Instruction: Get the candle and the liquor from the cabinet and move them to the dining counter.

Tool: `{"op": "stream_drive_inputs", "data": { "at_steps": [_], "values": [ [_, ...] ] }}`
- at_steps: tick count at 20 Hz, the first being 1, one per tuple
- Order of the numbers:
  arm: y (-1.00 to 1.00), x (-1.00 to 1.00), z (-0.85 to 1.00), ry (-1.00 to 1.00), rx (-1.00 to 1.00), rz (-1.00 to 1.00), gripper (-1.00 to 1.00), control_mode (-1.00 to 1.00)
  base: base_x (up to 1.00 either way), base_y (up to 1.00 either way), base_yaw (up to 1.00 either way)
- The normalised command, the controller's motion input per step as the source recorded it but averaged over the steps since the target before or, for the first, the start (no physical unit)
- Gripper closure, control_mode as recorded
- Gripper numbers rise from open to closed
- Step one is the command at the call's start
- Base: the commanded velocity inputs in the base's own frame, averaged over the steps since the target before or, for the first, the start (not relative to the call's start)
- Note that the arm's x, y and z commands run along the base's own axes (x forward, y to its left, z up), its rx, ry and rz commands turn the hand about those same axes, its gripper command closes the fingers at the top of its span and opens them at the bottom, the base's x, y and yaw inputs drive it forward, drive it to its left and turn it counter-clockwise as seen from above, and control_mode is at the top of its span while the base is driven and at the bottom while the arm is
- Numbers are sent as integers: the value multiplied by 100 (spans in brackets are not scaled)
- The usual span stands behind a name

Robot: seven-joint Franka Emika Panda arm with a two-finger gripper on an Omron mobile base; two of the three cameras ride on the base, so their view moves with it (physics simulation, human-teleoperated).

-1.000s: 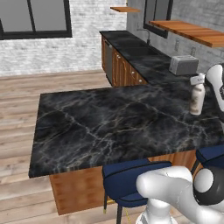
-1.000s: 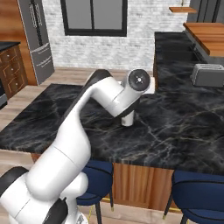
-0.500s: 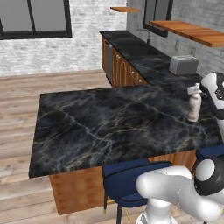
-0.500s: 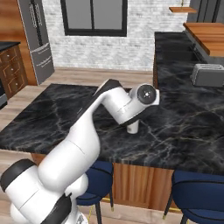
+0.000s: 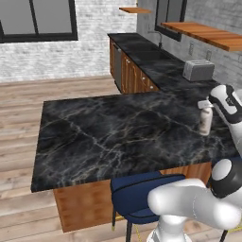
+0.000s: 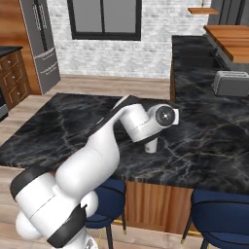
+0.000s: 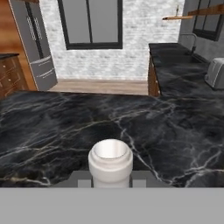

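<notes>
The liquor (image 5: 205,119) is a pale grey-white bottle, upright at the right end of the dining counter (image 5: 108,132), with its base at or just above the black marble. My gripper (image 5: 208,105) is shut on its neck from the side. In the hand view the bottle's open mouth (image 7: 110,162) stands between my fingertips (image 7: 139,177), with the dining counter (image 7: 52,131) beyond. From the right base view only the bottle's lower part (image 6: 151,145) shows under my wrist. The cabinet (image 5: 208,35) is the wooden shelf on the far right wall. The candle is out of view.
A silver toaster (image 5: 198,70) stands on the long wall counter (image 5: 142,52) behind the island. Blue stools (image 5: 142,198) (image 6: 219,214) are tucked under the near edge. A grey fridge (image 6: 44,44) stands at the far left. Most of the marble top left of the bottle is bare.
The arm has swung in and lowered the bottle toward the marble over the last second. The grip has stayed shut.
</notes>
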Motion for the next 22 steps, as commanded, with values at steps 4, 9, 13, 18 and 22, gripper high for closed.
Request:
{"op": "stream_drive_inputs", "data": {
  "at_steps": [4,9,13,18,22],
  "values": [
    [-10,25,-28,0,0,0,100,-100,0,0,0],
    [0,16,-19,0,0,0,100,-100,0,0,0],
    [-1,20,-18,0,0,0,100,-100,0,0,0],
    [-1,19,-28,0,0,0,100,-100,0,0,0],
    [-3,23,-36,0,0,0,100,-100,0,0,0]
  ]
}}
